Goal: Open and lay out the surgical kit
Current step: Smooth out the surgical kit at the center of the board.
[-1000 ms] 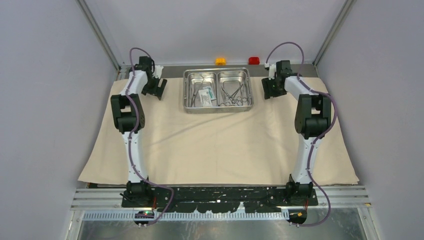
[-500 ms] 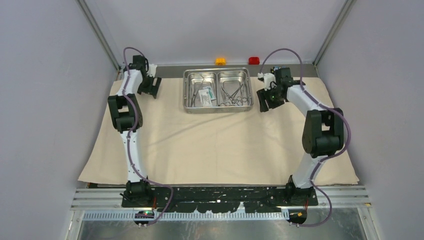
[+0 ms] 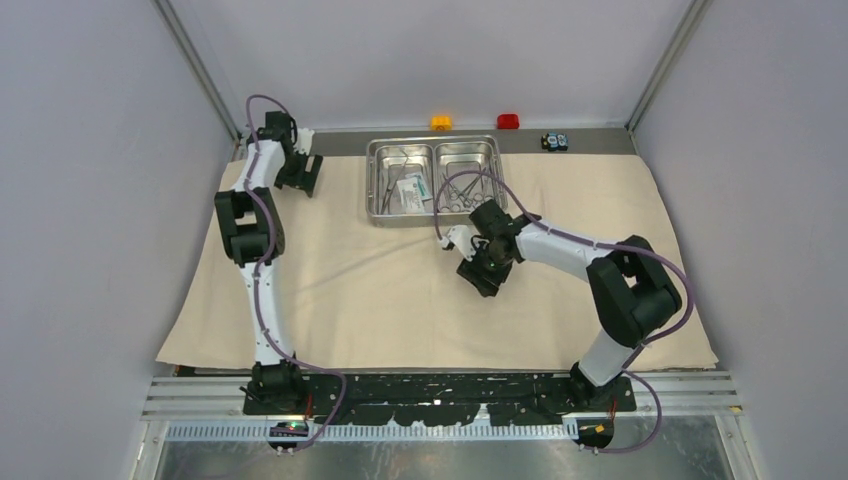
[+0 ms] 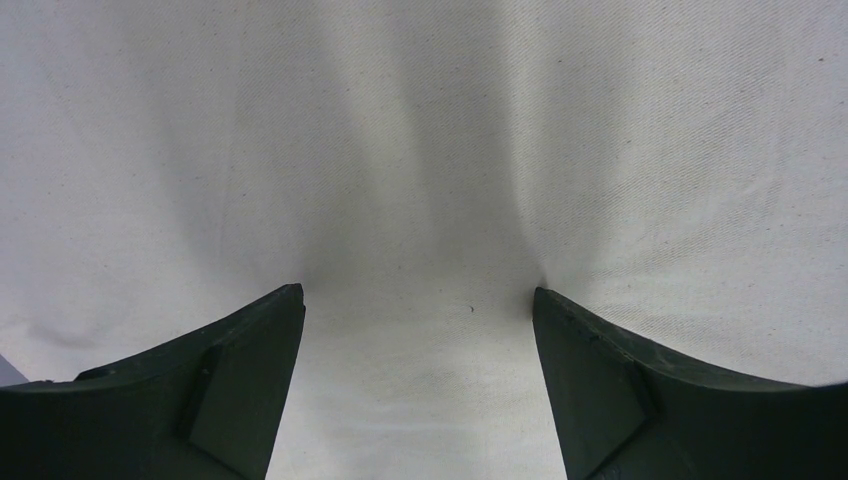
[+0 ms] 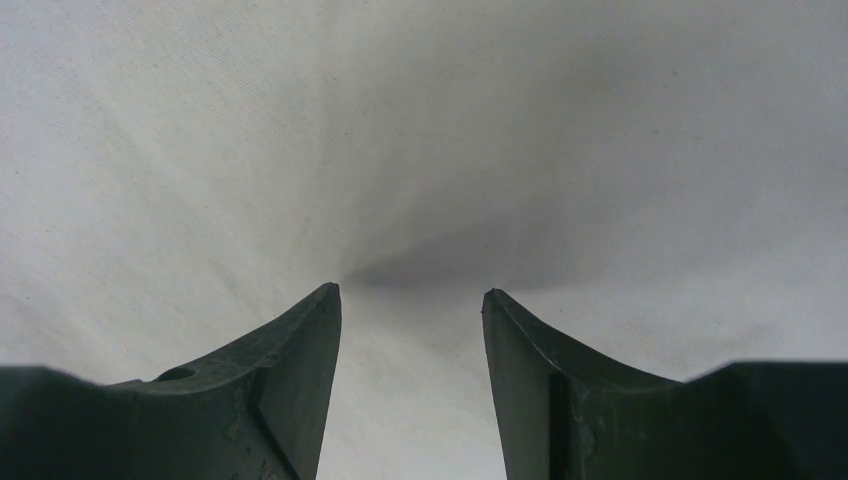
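Observation:
The big beige cloth (image 3: 380,300) lies spread flat over the table. On its far middle stands the steel tray (image 3: 369,185). Its left compartment holds slim steel tools (image 3: 388,178) and a white and teal packet (image 3: 410,192), its right one ring-handled clamps (image 3: 462,190). My left gripper (image 3: 305,176) is at the cloth's far left corner. In the left wrist view it stands open (image 4: 418,295), tips down on bare cloth (image 4: 420,150). My right gripper (image 3: 485,268) hangs over the cloth just in front of the tray's right half, open (image 5: 410,292), with only cloth (image 5: 300,150) between its fingers.
An orange block (image 3: 441,122) and a red block (image 3: 508,121) sit on the back ledge behind the tray. A tiny black-and-blue gadget (image 3: 555,141) lies by the cloth's far right corner. Grey walls close in both sides.
My right arm swung from the cloth's far right corner to the middle in front of the tray, uncovering the gadget. The left arm shifted slightly toward the far left, then stayed.

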Controlling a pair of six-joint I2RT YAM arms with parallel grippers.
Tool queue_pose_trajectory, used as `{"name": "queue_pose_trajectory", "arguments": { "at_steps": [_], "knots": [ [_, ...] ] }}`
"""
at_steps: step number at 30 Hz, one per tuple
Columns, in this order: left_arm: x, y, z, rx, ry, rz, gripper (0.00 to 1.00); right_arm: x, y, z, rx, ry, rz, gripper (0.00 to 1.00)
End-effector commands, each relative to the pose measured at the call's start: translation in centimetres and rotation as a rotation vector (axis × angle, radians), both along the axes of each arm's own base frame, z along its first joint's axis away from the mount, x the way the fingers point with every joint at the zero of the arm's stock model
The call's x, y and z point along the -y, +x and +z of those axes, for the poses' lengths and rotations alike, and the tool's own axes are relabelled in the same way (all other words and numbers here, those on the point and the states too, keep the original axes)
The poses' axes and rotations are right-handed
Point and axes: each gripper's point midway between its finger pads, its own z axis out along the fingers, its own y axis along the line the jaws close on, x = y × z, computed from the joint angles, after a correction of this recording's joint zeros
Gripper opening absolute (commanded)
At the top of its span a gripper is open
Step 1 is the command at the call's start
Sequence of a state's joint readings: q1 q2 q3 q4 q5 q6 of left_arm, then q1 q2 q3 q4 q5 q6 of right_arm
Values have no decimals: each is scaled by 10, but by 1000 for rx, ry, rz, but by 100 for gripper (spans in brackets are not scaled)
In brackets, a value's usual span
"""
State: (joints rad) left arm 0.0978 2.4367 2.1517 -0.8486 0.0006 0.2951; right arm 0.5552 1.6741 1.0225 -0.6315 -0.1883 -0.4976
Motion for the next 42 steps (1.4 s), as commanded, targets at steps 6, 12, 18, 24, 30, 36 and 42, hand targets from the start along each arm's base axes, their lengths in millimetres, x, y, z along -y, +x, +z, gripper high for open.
{"name": "queue_pose_trajectory", "arguments": {
  "at_steps": [6, 12, 18, 24, 30, 36, 42],
  "knots": [
    [-37, -43, -50, -169, 114, 31, 86, 1, -22, -21, 27, -150, 213, 56],
    [-37, -42, -45, -161, 122, 27, 87, 14, -60, -33, -66, -276, 377, 55],
    [-41, -45, -42, -170, 149, 16, 87, 22, -89, -37, -167, -324, 483, 54],
    [-45, -50, -43, -188, 171, 9, 87, 23, -120, -37, -239, -341, 591, 53],
    [-45, -51, -43, -189, 170, 14, 87, 21, -147, -42, -291, -352, 669, 51],
    [-45, -53, -42, -193, 174, 7, 87, 19, -170, -43, -329, -345, 702, 49],
    [-45, -47, -29, -163, 173, -5, 88, -2, -153, -18, -201, -287, 677, 47]
  ]
}}
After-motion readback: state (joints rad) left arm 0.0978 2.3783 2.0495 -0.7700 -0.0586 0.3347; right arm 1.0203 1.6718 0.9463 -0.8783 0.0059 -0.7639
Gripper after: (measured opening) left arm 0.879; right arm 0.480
